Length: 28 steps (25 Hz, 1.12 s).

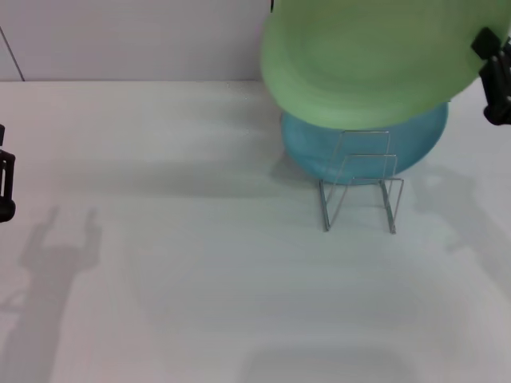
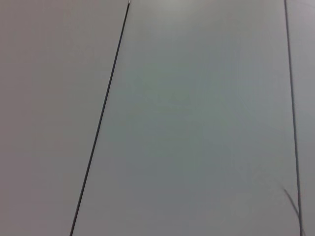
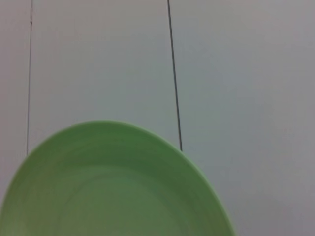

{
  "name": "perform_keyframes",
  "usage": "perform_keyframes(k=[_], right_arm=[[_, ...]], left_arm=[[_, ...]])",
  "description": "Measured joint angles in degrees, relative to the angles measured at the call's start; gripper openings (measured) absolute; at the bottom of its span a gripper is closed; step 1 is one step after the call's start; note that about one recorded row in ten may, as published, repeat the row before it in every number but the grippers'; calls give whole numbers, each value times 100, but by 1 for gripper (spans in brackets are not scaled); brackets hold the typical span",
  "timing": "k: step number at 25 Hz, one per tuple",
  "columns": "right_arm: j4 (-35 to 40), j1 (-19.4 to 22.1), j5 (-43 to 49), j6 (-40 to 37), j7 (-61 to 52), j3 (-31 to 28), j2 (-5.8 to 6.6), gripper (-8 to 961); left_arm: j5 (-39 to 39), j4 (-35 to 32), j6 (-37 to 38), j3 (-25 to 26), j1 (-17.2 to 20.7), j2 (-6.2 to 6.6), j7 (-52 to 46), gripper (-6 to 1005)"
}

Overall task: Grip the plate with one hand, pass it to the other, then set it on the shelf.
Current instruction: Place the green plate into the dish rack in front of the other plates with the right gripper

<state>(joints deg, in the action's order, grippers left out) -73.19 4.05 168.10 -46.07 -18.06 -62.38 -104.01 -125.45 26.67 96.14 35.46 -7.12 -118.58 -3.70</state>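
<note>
The light green plate (image 1: 375,60) hangs in the air at the upper right, tilted, above and in front of the shelf (image 1: 361,191), a thin silver wire rack. My right gripper (image 1: 493,76) holds the plate by its right rim at the picture's right edge. In the right wrist view the plate (image 3: 113,187) fills the lower part against a grey panelled wall. My left gripper (image 1: 4,183) sits at the far left edge, low over the table, with nothing in it that I can see.
A turquoise-blue plate (image 1: 415,148) stands in the wire rack behind the green one. The white table (image 1: 176,239) spreads to the left and front. The left wrist view shows only grey wall panels (image 2: 197,123).
</note>
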Motion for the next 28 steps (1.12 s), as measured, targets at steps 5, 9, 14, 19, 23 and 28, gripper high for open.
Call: perform_keyframes(k=[5, 9, 14, 19, 23, 28], right_arm=[[162, 83, -30, -29, 125, -47, -3, 26], [462, -3, -45, -139, 156, -39, -19, 26], [797, -200, -59, -230, 177, 57, -52, 26], [1061, -264, -66, -351, 249, 76, -165, 26], [1318, -313, -75, -515, 268, 69, -255, 25], [1590, -386, -79, -638, 341, 23, -378, 25]], left_arm=[[-4, 119, -47, -43, 48, -7, 2, 543], [0, 152, -68, -174, 53, -7, 2, 543], [13, 159, -70, -296, 62, -14, -3, 543], [9, 172, -70, -375, 62, -16, -30, 544], [-9, 180, -70, -419, 67, -16, -53, 544], [-13, 221, -70, -490, 67, -12, -56, 544]])
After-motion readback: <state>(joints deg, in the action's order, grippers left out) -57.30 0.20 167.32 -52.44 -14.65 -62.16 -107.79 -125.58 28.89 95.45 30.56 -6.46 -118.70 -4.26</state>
